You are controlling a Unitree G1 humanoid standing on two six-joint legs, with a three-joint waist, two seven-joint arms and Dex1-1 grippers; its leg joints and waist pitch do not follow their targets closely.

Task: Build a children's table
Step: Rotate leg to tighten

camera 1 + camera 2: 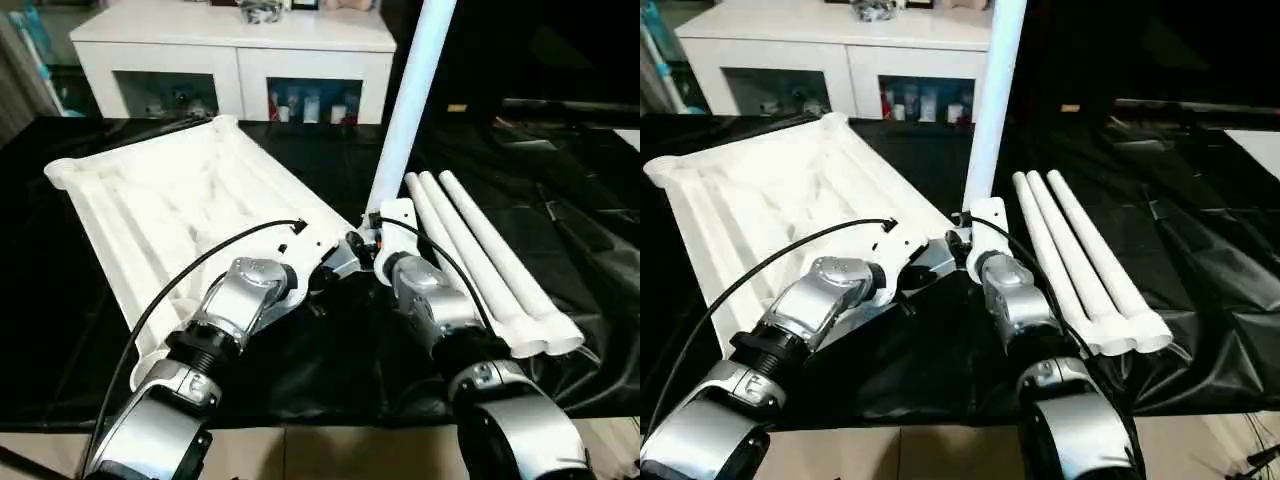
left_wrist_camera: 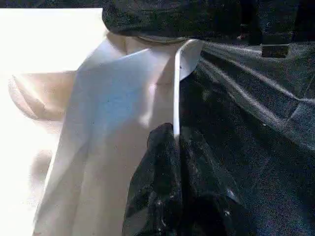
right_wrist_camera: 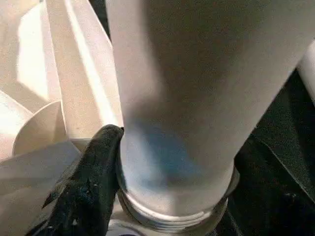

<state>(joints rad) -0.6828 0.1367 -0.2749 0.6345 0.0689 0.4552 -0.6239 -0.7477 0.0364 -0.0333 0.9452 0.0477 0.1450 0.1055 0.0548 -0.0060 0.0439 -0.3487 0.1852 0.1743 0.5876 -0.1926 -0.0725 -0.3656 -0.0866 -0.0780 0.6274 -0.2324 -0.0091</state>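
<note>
1. Black sheeting is covering our work table (image 1: 560,230); at twelve o'clock beyond it, a white cabinet (image 1: 235,45) with glass doors is standing.
2. We are seeing the white tabletop (image 1: 170,200) lying underside up on the sheet, spreading from the centre toward ten o'clock, its ribs facing upward and a round corner socket (image 1: 62,172) showing at the far-left corner.
3. One white leg (image 1: 410,105) is standing nearly upright at the tabletop's near-right corner, rising toward twelve o'clock and leaning slightly toward one o'clock; the right wrist view is showing its base sitting in a ringed socket.
4. Three more legs (image 1: 480,260) are lying side by side on the sheet at three o'clock of the upright leg, touching one another, their wide ends pointing toward five o'clock.
5. We are holding our left gripper (image 2: 174,142) pinched together on a thin edge of the tabletop at that near corner.
6. We are holding our right gripper (image 1: 385,245) at the foot of the upright leg; one black finger (image 3: 91,172) is pressing against the leg just above the socket, and the jaws are clasping the leg.
</note>
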